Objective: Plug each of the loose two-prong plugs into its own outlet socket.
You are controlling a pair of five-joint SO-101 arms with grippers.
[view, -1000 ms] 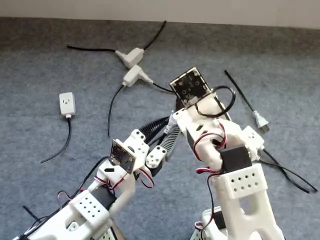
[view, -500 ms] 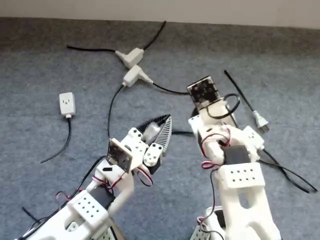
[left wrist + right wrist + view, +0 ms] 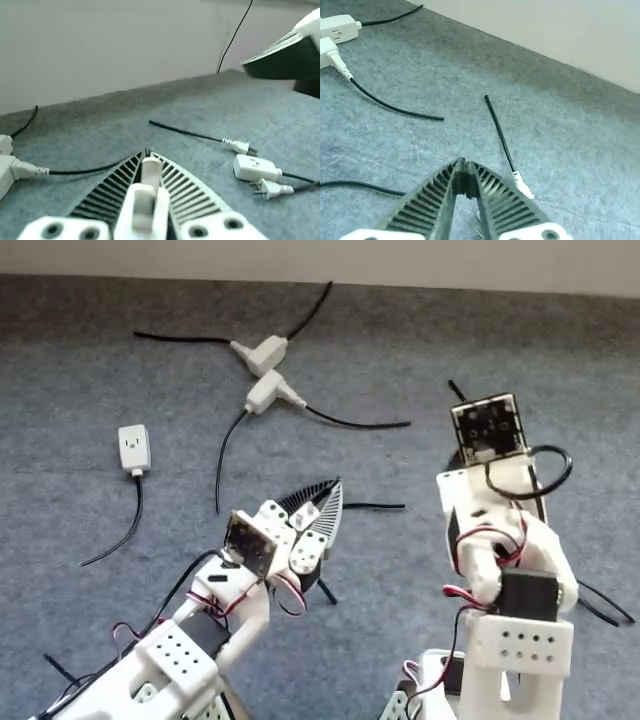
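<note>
My left gripper [image 3: 334,486] hangs over the middle of the grey carpet, shut on a white two-prong plug [image 3: 306,513] that sits between its ribbed fingers [image 3: 172,177]; the plug's black cord [image 3: 378,506] trails to the right. The right gripper [image 3: 464,165] is shut with nothing in it, above another loose plug [image 3: 521,184] on a black cord. A single white outlet socket [image 3: 134,447] lies at the left. Two more sockets [image 3: 262,354] [image 3: 264,392] lie at the back, each with a plug in it. A further socket [image 3: 254,167] and plug [image 3: 270,188] lie at the right.
Black cords run from the back sockets across the carpet, one ending loose at the centre [image 3: 400,424]. The right arm's camera board [image 3: 487,427] stands high over the right side. A pale wall [image 3: 560,30] borders the carpet at the back.
The right arm has drawn back from beside the left gripper to the right side. The left gripper now holds the white plug alone and has stayed near the centre.
</note>
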